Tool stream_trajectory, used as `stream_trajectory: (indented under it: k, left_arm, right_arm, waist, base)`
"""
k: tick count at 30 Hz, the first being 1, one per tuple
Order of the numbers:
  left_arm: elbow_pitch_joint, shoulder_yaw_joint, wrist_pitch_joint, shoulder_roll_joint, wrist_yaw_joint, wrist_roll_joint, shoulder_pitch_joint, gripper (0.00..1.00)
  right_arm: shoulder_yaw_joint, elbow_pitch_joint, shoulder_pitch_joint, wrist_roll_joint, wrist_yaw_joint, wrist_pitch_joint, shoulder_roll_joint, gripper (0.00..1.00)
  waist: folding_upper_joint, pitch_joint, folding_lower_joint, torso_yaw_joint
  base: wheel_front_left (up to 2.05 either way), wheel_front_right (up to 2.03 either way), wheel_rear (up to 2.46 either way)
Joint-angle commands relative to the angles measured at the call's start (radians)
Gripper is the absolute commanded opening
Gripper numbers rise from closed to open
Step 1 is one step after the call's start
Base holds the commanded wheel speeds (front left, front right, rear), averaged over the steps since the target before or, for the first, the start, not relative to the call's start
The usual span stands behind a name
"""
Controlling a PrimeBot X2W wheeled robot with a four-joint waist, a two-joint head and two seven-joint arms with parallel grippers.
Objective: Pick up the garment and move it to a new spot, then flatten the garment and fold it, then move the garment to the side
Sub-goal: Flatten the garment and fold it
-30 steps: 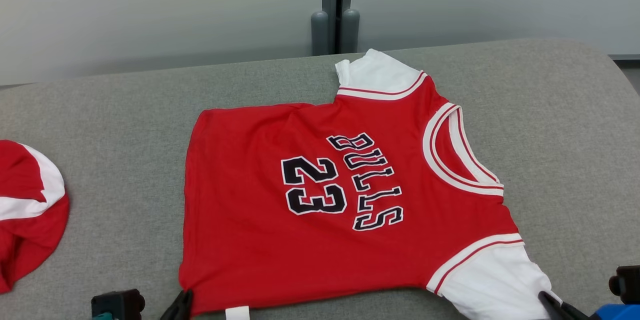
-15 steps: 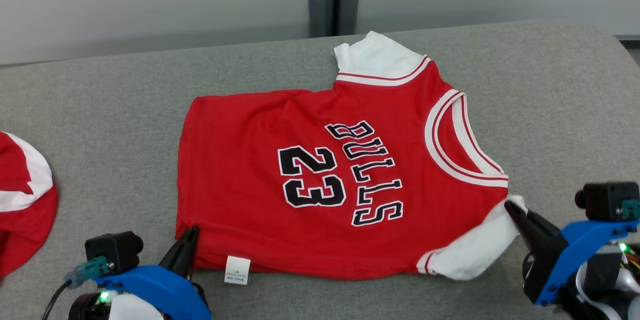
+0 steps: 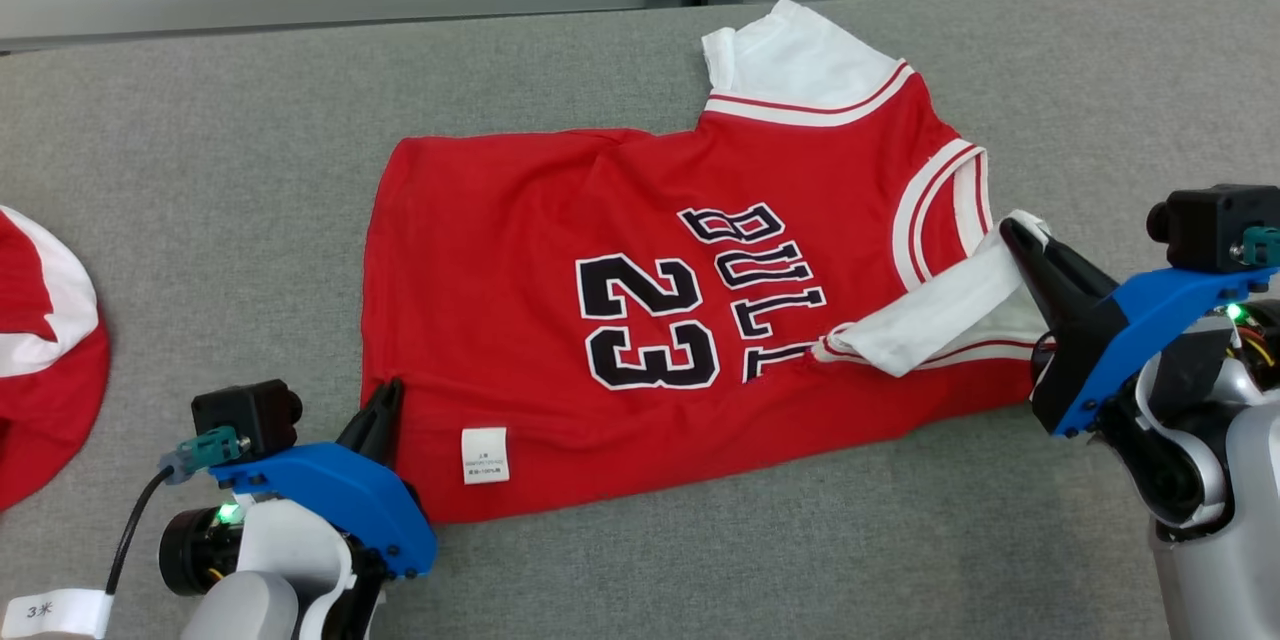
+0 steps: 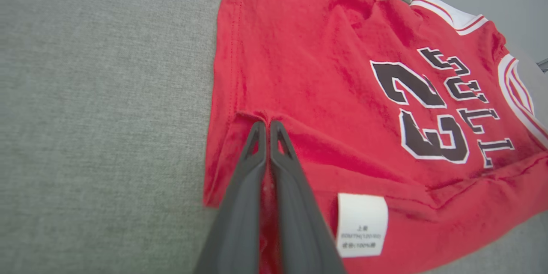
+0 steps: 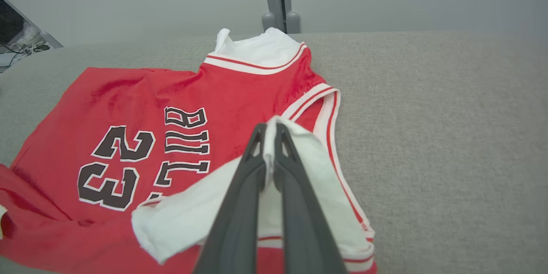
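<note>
**Fold step, seen from the head and both wrists.** The garment (image 3: pixel 560 220), a red jersey with white sleeves and the lettering "23", lies spread at the centre of the grey cloth-covered table (image 3: pixel 200 170). Its hem is toward 9 o'clock and its collar toward 3 o'clock.

- **Left pincer** (image 3: pixel 388 398): at 7 o'clock in the head view, pressed together on the near hem corner. In the left wrist view the left pincer (image 4: pixel 268 128) has its two dark fingers meeting on a ridge of red cloth. Just beside them, toward 5 o'clock, the care label (image 4: pixel 361 224) faces up, so the near edge appears to be turned over.
- **Right pincer** (image 3: pixel 1012 232): at 3 o'clock, pinching the near white sleeve (image 3: pixel 930 320). The sleeve is lifted and drawn across the chest, hiding the last letter of the lettering. In the right wrist view the right pincer (image 5: pixel 269 130) has white cloth caught between its tips.
- **Far sleeve** (image 3: pixel 790 50): flat on the table at 1 o'clock.
- **Second red-and-white garment** (image 3: pixel 40 360): well apart at 9 o'clock.

**Step in hand (judged).** The garment looks already placed and flattened, and the lengthwise fold is under way with the near edge gripped at both ends. The move to the side is not yet done.

**Next move (judged).** Both pincers need to open, leaving the near edge turned over and the sleeve folded across the chest. The left corner sits lower and nearer than the sleeve and can be let go where it is. The pincers should let go only once the cloth rests on the layer beneath.
</note>
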Motion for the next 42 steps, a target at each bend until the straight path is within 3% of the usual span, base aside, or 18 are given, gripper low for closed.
stream_trajectory:
  k: [1,10,11,12,13,14,21,27,35,42]
  left_arm:
    - [0.012,0.007,-0.015,-0.002,0.004,0.010,-0.026,0.00]
    - [0.058,0.011,-0.047,-0.021,0.016,0.004,-0.019,0.00]
    - [0.062,0.009,-0.050,-0.024,0.015,0.002,-0.019,0.05]
    - [0.065,0.007,-0.053,-0.028,0.012,-0.002,-0.020,0.44]
    - [0.068,0.006,-0.056,-0.032,0.008,-0.005,-0.022,0.77]
    - [0.069,0.006,-0.064,-0.037,0.007,-0.004,-0.025,1.00]
    - [0.069,0.011,-0.140,-0.035,-0.003,0.018,-0.021,1.00]
    - [0.035,-0.015,-0.228,-0.005,-0.010,0.079,0.043,1.00]
    - [0.063,-0.069,-0.252,-0.024,-0.013,0.095,0.115,1.00]
    - [0.179,-0.079,-0.245,-0.038,0.007,0.107,0.074,1.00]
  right_arm:
    - [0.007,0.025,-0.033,0.008,0.001,-0.023,-0.015,0.00]
    - [0.034,0.126,-0.099,0.022,0.001,-0.097,-0.048,0.00]
    - [0.039,0.136,-0.107,0.023,0.001,-0.105,-0.050,0.00]
    - [0.045,0.145,-0.114,0.028,0.001,-0.111,-0.051,0.00]
    - [0.049,0.150,-0.119,0.030,0.001,-0.125,-0.054,0.25]
    - [0.049,0.156,-0.126,0.034,0.001,-0.146,-0.055,1.00]
    - [0.058,0.186,-0.112,0.066,0.001,-0.229,-0.058,1.00]
    - [-0.032,0.166,-0.003,0.033,0.001,-0.219,-0.064,1.00]
    - [-0.183,0.122,0.147,-0.056,0.001,-0.182,0.045,1.00]
    - [-0.228,0.220,0.085,-0.122,0.001,-0.226,0.100,1.00]
  waist:
    - [0.0000,0.012,-0.0002,0.009]
    - [0.0000,0.024,-0.0002,0.027]
    - [0.0000,0.025,-0.0002,0.029]
    - [0.0000,0.025,-0.0002,0.030]
    - [0.0000,0.024,-0.0002,0.032]
    - [0.0000,0.023,-0.0002,0.035]
    - [0.0000,-0.008,-0.0002,0.041]
    - [0.0000,-0.048,-0.0002,0.043]
    - [0.0000,-0.053,-0.0002,0.043]
    - [0.0000,-0.019,-0.0002,0.026]
  base:
    - [0.00,0.00,0.00]
    - [0.00,0.00,0.00]
    - [0.00,0.00,0.00]
    - [0.00,0.00,0.00]
    - [0.00,0.00,0.00]
    - [0.00,0.00,0.00]
    - [0.00,0.00,0.00]
    - [0.00,0.00,0.00]
    - [0.00,0.00,0.00]
    - [0.00,0.00,0.00]
